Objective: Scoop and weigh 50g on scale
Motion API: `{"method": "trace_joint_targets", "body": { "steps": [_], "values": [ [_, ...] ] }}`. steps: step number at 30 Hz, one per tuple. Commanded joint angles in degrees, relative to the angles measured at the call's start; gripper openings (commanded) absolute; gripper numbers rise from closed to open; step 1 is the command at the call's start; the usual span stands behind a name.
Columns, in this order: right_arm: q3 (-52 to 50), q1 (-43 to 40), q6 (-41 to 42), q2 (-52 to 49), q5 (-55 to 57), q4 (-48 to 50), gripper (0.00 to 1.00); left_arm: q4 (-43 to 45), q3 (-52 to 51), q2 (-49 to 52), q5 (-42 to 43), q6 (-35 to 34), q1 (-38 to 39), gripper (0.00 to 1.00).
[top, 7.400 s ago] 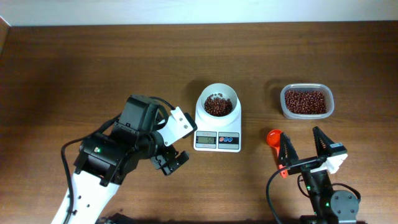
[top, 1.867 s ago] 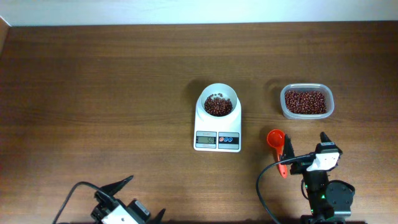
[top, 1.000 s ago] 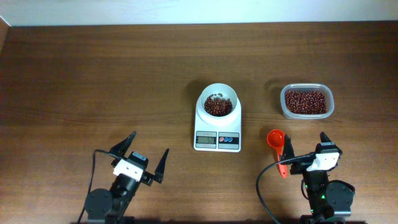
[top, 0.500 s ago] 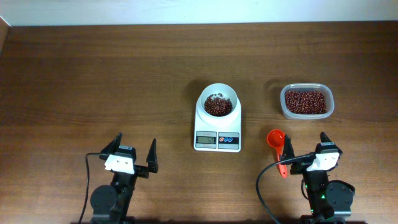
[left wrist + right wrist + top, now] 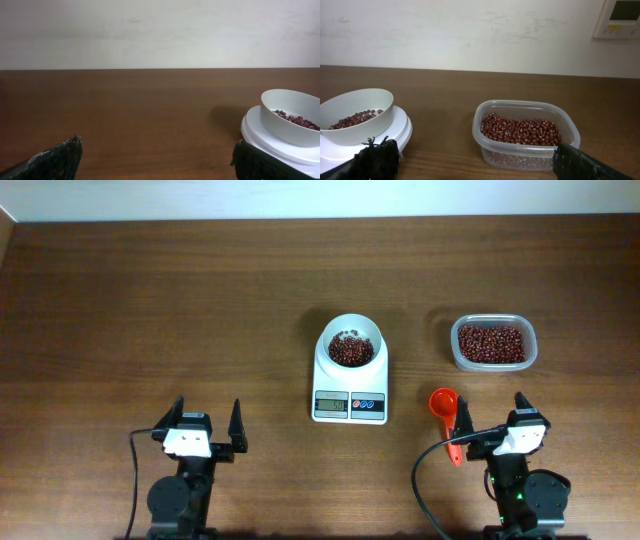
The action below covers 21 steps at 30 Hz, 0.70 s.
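At the near edge of the desk [image 5: 100, 330] I have the left fingers [image 5: 236, 422] and right fingers [image 5: 520, 404] spread and empty, likely because the beans [image 5: 351, 351] already sit in the bowl of the scale [image 5: 349, 385] mid-desk, the orange scoop [image 5: 443, 402] set down alongside.

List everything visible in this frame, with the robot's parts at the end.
table: one, dark brown wood, fills the view
wall: one, white, behind the table's far edge
wall panel: one, off-white, on the wall at upper right in the right wrist view
scale: one, white, table centre
bowl: one, white, on the scale
beans in bowl: small heap, dark red-brown
tub: one, clear plastic, right of the scale
beans in tub: many, dark red-brown
scoop: one, orange-red, on the table between scale and right gripper
left gripper: one, black, open, near edge, empty
right gripper: one, black, open, near edge, empty
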State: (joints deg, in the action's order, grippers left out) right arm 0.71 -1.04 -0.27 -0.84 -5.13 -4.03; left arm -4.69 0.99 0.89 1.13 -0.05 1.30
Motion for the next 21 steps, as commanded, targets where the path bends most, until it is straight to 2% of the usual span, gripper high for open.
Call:
{"method": "trace_joint_targets", "body": {
  "steps": [1, 21],
  "values": [
    [-0.4, 0.3, -0.4, 0.6, 0.7, -0.2, 0.99, -0.1, -0.5, -0.6, -0.7, 0.0, -0.3, 0.99],
    [-0.4, 0.3, -0.4, 0.6, 0.7, -0.2, 0.99, 0.0, -0.5, -0.6, -0.9, 0.0, -0.3, 0.99]
  ]
}}
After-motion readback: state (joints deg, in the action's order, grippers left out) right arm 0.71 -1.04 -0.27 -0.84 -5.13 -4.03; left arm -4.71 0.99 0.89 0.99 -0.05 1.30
